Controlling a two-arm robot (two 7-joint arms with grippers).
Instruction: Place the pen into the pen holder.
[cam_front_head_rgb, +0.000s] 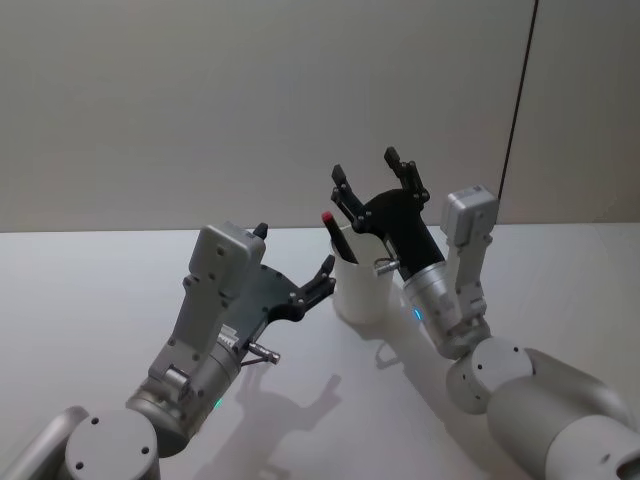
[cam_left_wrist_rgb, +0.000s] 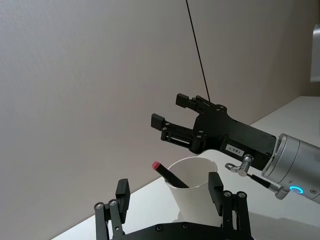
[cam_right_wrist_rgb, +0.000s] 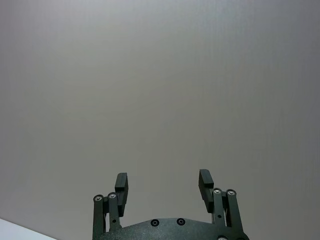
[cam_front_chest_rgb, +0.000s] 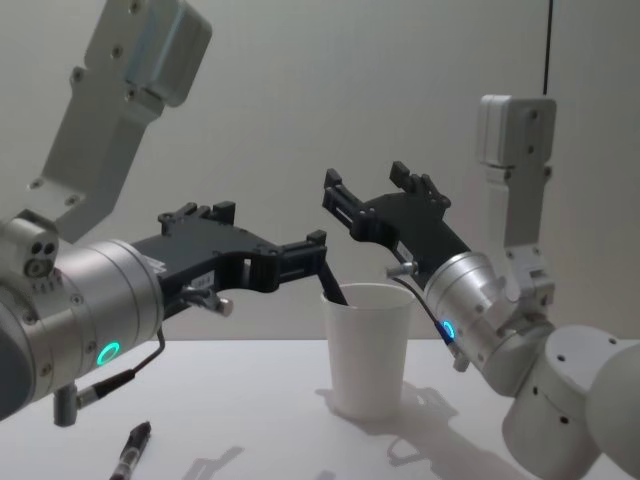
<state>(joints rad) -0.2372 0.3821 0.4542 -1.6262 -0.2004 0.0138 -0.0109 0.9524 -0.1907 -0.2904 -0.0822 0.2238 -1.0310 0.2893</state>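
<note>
The pen holder (cam_front_head_rgb: 366, 292) is a white paper cup standing on the table between my two arms. A black pen (cam_front_head_rgb: 338, 238) with a red end leans inside it, its red tip (cam_left_wrist_rgb: 156, 164) sticking out over the rim. My left gripper (cam_left_wrist_rgb: 169, 185) is open, its fingers spread beside the cup (cam_left_wrist_rgb: 196, 194) and touching nothing. My right gripper (cam_front_head_rgb: 368, 168) is open too, raised above and behind the cup, facing the wall (cam_right_wrist_rgb: 163, 180). A second dark pen (cam_front_chest_rgb: 131, 451) lies on the table below my left arm.
The white table (cam_front_head_rgb: 90, 290) runs back to a plain grey wall. A thin black cable (cam_front_head_rgb: 518, 100) hangs down the wall at the right. Both forearms crowd the space around the cup (cam_front_chest_rgb: 368, 345).
</note>
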